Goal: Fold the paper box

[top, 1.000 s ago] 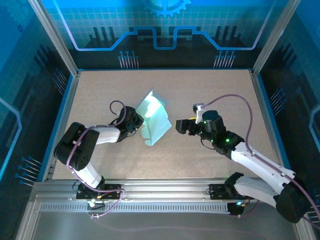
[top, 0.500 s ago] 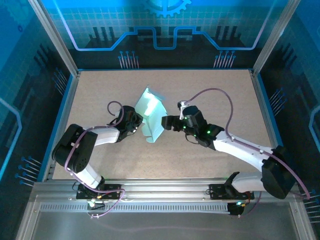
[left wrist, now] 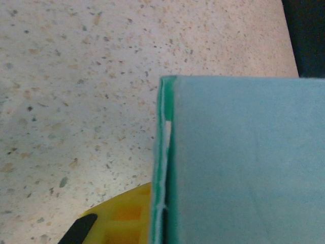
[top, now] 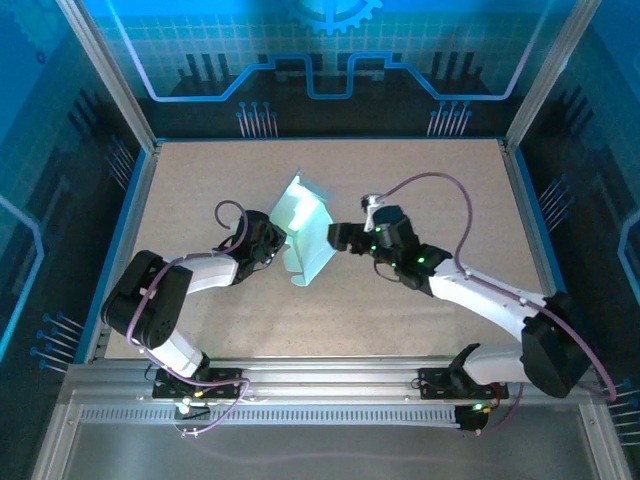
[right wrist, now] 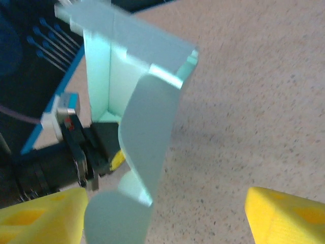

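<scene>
The paper box [top: 308,235] stands half folded between the arms. The left gripper [top: 277,247] pinches its left wall. The right gripper [top: 337,237], spread wide, faces its right flap.

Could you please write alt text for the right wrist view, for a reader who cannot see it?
A partly folded pale-blue paper box is held upright at centre, a rounded flap reaching toward the camera between the open yellow fingers of the right gripper. Behind it the left gripper clamps the box's wall, over a speckled beige table.
</scene>
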Robot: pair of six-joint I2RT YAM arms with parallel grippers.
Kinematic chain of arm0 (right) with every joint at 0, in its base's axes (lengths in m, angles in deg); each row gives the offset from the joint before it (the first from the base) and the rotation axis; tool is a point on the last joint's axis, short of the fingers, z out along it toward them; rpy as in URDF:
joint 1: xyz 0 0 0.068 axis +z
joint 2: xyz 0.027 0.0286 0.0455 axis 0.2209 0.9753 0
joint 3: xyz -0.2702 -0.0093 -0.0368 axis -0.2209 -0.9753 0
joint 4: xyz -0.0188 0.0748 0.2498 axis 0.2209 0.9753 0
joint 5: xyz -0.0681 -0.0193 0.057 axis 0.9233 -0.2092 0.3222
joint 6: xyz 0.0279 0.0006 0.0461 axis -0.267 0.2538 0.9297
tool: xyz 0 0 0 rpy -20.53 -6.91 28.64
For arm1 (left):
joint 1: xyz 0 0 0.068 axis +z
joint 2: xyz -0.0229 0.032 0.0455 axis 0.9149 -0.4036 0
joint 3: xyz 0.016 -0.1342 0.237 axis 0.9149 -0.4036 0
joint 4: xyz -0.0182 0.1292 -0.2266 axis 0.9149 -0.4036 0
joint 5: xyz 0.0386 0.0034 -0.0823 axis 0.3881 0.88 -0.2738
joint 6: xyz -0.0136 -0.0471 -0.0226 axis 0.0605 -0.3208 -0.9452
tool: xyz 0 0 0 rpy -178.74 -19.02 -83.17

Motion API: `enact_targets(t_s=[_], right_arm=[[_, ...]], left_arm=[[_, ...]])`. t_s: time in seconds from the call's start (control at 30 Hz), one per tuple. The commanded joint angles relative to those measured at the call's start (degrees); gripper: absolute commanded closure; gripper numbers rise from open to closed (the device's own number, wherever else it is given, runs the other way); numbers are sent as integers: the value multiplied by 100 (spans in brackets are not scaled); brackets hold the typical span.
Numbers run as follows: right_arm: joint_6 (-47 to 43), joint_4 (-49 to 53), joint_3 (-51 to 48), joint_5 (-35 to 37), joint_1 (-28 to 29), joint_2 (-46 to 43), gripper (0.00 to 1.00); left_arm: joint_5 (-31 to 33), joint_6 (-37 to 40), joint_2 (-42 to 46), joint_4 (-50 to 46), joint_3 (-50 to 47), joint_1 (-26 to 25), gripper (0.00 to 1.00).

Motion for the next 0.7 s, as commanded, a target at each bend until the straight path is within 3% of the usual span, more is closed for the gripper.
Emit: enact_targets(t_s=[0.0,0.17,0.3,0.43,0.67], right_arm=[[33,-280,-117,-843,-584,-303,18],[385,-118,-7,-1770,-1337,-146,20],[171,157,296,-1969,-1495,-89,24],[-367,979,1052,-1515,-1341,-135,24],[-1284,2458,2745,-222,-351,365,24]], left_arm=[[-300,306,106,532,-99,34,100],[-751,286,23,1276,-206,33,100],[-1037,440,-29,1510,-154,20,100],[-823,767,49,1310,-163,14,100],[-145,767,215,235,18,16,100]])
